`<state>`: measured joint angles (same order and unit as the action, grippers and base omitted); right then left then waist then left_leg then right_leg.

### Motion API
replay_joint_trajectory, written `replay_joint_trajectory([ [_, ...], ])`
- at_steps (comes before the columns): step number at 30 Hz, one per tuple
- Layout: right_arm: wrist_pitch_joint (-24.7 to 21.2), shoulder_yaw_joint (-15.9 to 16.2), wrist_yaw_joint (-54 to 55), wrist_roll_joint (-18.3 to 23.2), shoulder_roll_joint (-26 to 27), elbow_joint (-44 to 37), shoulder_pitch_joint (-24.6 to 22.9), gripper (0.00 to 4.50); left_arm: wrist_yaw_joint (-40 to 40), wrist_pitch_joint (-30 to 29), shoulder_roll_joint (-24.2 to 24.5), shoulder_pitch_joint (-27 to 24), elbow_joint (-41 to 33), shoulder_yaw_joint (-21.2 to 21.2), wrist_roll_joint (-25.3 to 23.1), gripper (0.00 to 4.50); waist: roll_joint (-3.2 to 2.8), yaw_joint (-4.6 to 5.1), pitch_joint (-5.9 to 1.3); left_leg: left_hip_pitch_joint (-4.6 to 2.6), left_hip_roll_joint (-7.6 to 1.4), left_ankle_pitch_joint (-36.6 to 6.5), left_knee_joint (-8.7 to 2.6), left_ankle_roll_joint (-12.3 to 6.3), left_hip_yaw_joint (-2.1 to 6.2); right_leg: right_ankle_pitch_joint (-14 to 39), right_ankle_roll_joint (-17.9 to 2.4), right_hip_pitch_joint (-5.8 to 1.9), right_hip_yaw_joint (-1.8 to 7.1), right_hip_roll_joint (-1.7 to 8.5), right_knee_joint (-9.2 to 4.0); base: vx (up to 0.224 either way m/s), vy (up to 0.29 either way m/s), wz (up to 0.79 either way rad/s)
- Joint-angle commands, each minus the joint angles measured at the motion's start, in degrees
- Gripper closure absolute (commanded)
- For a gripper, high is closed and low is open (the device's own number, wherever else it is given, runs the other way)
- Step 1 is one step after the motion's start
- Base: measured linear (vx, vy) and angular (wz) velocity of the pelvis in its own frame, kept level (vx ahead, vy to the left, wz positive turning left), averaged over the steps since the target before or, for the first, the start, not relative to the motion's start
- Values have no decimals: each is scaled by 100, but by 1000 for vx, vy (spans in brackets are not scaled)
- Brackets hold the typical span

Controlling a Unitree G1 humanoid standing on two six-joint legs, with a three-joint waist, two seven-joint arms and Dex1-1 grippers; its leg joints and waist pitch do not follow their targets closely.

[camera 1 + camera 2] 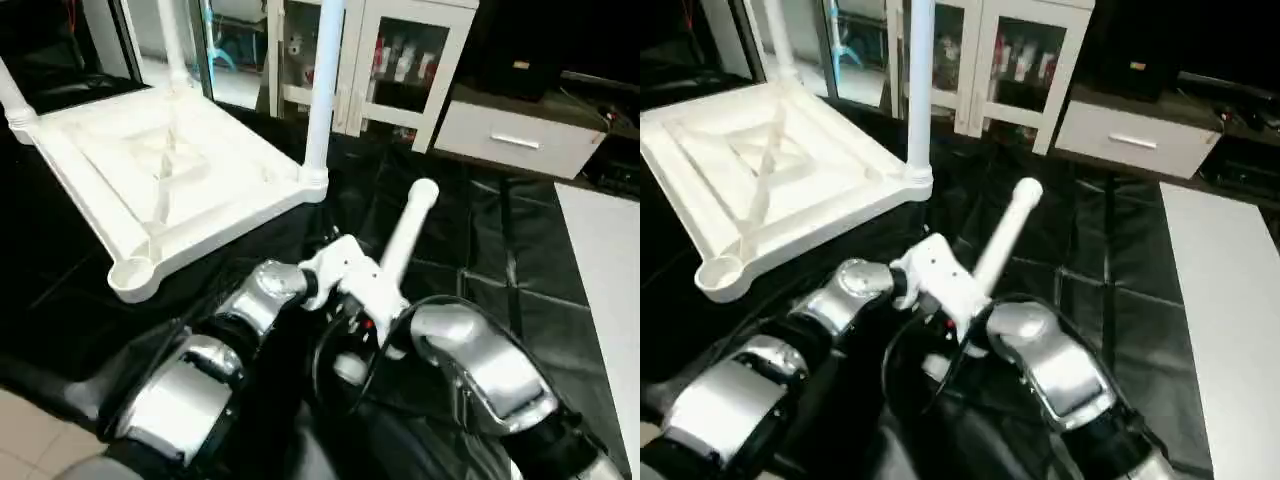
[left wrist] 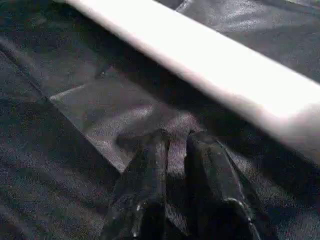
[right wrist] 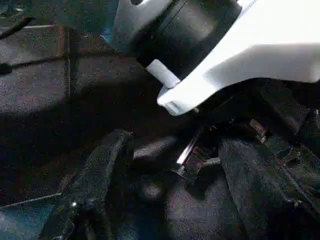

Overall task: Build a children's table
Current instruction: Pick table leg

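Tabletop [image 1: 170, 170] lies upside down; three legs stand in their corner sockets, near socket [image 1: 133, 272] empty. Left gripper [image 2: 175, 145] nearly closed, empty, beside loose leg [image 1: 405, 235]. Right gripper [image 3: 170, 155] slightly apart, empty.

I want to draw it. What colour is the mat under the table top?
Black mat, clearest in the left eye view.

No readable text, label, brand, number or sign anywhere. Bottles [image 1: 403, 57] behind the glass cabinet doors [image 1: 400, 65] carrying labels too small and blurred to make out. Plain white on the table top [image 1: 160, 170] and its legs, nothing printed.
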<state>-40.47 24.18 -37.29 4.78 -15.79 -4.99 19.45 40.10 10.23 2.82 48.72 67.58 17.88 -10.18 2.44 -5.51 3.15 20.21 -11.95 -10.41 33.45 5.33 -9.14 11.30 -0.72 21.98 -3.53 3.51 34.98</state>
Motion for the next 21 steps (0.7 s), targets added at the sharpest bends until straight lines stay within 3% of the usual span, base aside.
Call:
replay_joint_trajectory([
  [1,22,9,108,15,53,93,101,158,296,180,-179,8,-250,80,84,358,17,-12,-353,-42,-157,-924,-409,-44,15,405,-1168,-291,310,499,-372,0,0,0],
  [4,-1,-45,120,21,66,99,127,158,245,262,-153,-10,-253,87,29,358,38,-15,-343,-43,-154,-979,-413,-41,12,589,-1111,-291,314,505,-393,0,0,0],
  [6,-30,-130,113,41,76,73,130,158,205,273,-124,3,-232,37,-4,358,15,-17,-338,-48,-158,-1019,-419,-22,16,712,-1074,-279,316,505,-403,0,0,0],
  [8,-89,-321,121,145,88,-9,127,158,92,249,-68,45,-195,-26,-27,358,29,-18,-337,-47,-161,-1034,-423,-8,19,745,-1056,-280,316,502,-400,0,0,0],
  [11,-217,-858,43,526,48,-337,90,158,-145,240,89,112,-176,-213,52,358,10,-31,-349,-53,-168,-997,-419,-21,22,586,-1092,-286,317,501,-387,0,0,0],
  [13,-285,-1078,-42,653,-96,-538,78,158,-292,261,168,122,-189,-319,112,358,-14,-54,-359,-54,-173,-903,-415,-23,30,358,-1108,-300,314,493,-357,0,0,0],
  [14,-327,-1184,-115,710,-219,-663,67,158,-369,236,216,132,-186,-402,169,358,8,-61,-358,-49,-163,-851,-411,-27,24,235,-1091,-307,316,481,-345,0,0,0],
  [16,-432,-1383,-229,787,-450,-821,62,158,-465,194,308,147,-184,-552,278,358,-39,-73,-367,-55,-148,-787,-399,-26,19,111,-1102,-306,317,477,-337,0,0,0],
  [17,-449,-1416,-250,800,-491,-844,60,158,-481,194,324,148,-185,-574,292,358,-25,-81,-370,-56,-145,-782,-395,-25,19,60,-1111,-325,311,464,-333,0,0,0],
  [18,-575,-1692,-404,898,-840,-1000,33,158,-553,138,443,150,-203,-764,425,358,-53,-90,-367,-52,-136,-799,-395,-19,21,86,-1123,-326,312,469,-331,0,0,0],
  [21,-618,-1854,-498,927,-1096,-1046,12,158,-610,141,538,148,-208,-869,475,358,-36,-112,-366,-56,-131,-845,-382,-16,11,150,-1130,-332,316,458,-344,0,0,0],
])
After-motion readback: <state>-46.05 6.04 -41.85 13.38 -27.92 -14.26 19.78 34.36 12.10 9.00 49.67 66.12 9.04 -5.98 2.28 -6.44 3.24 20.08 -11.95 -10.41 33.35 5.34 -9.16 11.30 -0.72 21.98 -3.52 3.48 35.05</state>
